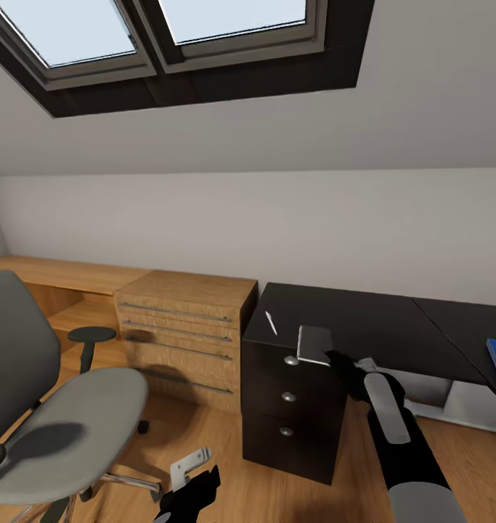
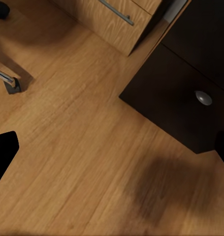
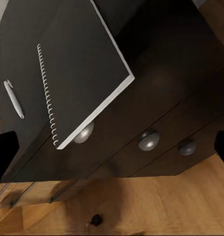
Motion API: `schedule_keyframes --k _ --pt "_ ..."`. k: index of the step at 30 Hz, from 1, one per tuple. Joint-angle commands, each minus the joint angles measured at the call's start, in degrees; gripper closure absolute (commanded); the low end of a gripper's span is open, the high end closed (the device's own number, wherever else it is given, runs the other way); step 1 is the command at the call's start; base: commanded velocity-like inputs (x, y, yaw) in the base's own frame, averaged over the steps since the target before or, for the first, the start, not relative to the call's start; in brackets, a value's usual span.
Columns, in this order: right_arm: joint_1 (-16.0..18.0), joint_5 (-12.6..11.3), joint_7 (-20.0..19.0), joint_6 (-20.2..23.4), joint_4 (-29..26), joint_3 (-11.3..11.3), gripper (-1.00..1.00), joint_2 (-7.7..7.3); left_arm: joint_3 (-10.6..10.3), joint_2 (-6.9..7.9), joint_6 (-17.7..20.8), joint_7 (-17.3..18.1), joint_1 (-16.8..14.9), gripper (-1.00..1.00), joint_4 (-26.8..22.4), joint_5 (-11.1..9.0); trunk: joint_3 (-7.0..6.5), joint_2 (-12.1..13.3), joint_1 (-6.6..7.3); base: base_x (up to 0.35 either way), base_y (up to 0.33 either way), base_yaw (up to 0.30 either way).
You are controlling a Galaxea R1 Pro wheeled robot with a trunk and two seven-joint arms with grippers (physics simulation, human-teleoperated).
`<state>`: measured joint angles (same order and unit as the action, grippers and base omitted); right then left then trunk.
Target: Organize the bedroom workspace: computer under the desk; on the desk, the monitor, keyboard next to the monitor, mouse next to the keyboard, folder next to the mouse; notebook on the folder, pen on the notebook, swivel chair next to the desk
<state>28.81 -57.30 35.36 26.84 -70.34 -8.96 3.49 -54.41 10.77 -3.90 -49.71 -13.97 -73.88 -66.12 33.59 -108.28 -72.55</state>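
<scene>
At desk (image 1: pixel 364 319) near-left corner, right gripper (image 1: pixel 340 361) fingers spread, reaching for overhanging notebook (image 1: pixel 314 343); pen (image 1: pixel 271 322) lying just left. Better pinching free edge. Left gripper (image 1: pixel 193 476) fingers: spread too.

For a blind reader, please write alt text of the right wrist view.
A dark spiral-bound notebook overhangs the front edge of the black desk above round silver knobs. A white pen lies on the desk beside it, apart; wood floor below.

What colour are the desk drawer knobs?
Silver knobs on black drawers; the right wrist view shows them best.
</scene>
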Motion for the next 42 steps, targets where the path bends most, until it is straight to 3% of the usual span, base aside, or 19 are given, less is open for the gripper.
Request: schedule_keyframes --k 1,2,8,20,27,32,37,39,42 --pt "0.04 -2.16 0.18 0.61 0.19 -0.54 -1.0 -0.48 -0.21 0.05 -0.42 -0.21 -0.09 -1.0 -0.09 -0.43 0.25 -0.45 -0.22 0.0 0.0 0.0" --pt "0.03 -4.0 0.01 1.01 0.46 -0.95 -1.0 -1.01 -0.24 0.04 -0.43 -0.21 -0.09 -1.0 -0.11 -0.42 0.43 -0.85 -0.44 0.0 0.0 0.0" --pt "0.02 -5.17 -0.17 1.26 0.92 -1.2 -1.0 -1.28 -0.26 0.04 -0.44 -0.21 -0.09 -1.0 -0.12 -0.34 1.51 -3.26 -1.76 0.0 0.0 0.0" --pt "0.02 -4.77 -6.66 0.95 5.37 -1.16 -1.0 -1.44 -0.35 0.04 -0.49 -0.21 -0.09 -1.0 -0.12 -0.32 3.66 -8.07 -4.39 0.0 0.0 0.0" --pt "0.02 -4.68 -7.81 0.86 5.64 -1.05 -1.0 -1.42 -0.35 0.12 -0.54 -0.21 -0.09 -1.0 -0.13 -0.32 4.92 -10.88 -5.93 0.0 0.0 0.0" --pt "0.02 -4.59 -12.62 0.85 5.65 -1.14 -1.0 -1.83 -0.35 0.2 -0.55 -0.21 -0.09 -1.0 -0.2 -0.32 5.82 -12.88 -7.03 0.0 0.0 0.0" --pt "0.0 -4.69 -15.57 0.98 5.65 -1.08 -1.0 -3.5 -0.35 0.14 -0.5 -0.21 -0.09 -1.0 -0.21 -0.32 6.71 -14.89 -8.13 0.0 0.0 0.0" --pt "-0.07 -4.58 -20.87 1.12 5.64 -1.06 -1.0 -5.01 -0.38 0.11 -0.49 -0.2 -0.09 -1.0 -0.18 -0.32 7.07 -15.69 -8.57 0.0 0.0 0.0" --pt "-0.13 -4.52 -25.06 1.16 5.65 -1.06 -1.0 -5.77 -0.46 0.06 -0.49 -0.15 -0.09 -1.0 -0.14 -0.32 7.61 -16.9 -9.23 0.0 0.0 0.0"
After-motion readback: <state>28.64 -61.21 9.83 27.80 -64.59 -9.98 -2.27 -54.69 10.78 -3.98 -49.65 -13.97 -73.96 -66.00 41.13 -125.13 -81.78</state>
